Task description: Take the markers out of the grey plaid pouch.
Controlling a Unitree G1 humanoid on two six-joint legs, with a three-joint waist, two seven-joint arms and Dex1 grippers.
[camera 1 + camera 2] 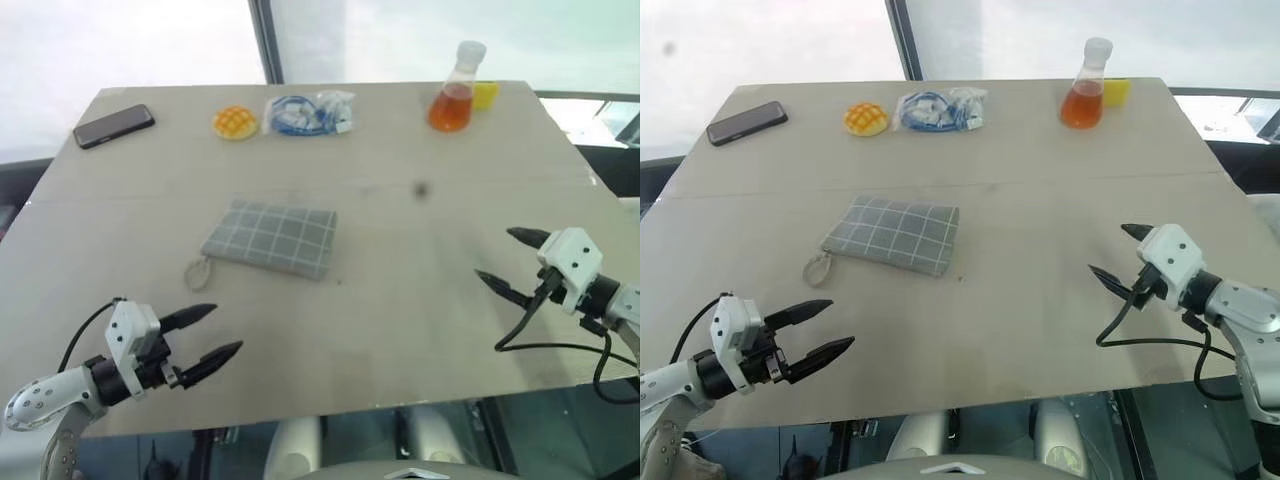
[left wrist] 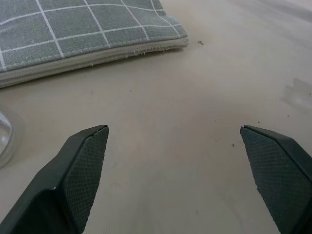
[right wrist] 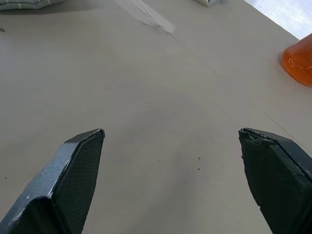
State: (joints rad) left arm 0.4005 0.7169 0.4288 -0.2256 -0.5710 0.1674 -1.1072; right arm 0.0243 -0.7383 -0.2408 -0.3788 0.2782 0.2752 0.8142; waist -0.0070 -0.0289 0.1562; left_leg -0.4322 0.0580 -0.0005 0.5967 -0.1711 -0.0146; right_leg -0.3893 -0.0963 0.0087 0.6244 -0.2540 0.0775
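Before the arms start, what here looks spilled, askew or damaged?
Nothing spilled or damaged. The grey plaid pouch lies flat but at a slant, apparently shut. The flask stands upright. One small dark spot marks the table.

beige table (image 1: 400, 330); bright window (image 1: 130, 40) behind, dark frame post (image 1: 266, 40), possibly frosted.

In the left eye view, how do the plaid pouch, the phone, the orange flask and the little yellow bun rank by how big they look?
1. grey plaid pouch, plainly largest, though also nearest the camera.
2. phone and orange flask: too alike to rank.
3. yellow bun, smallest.
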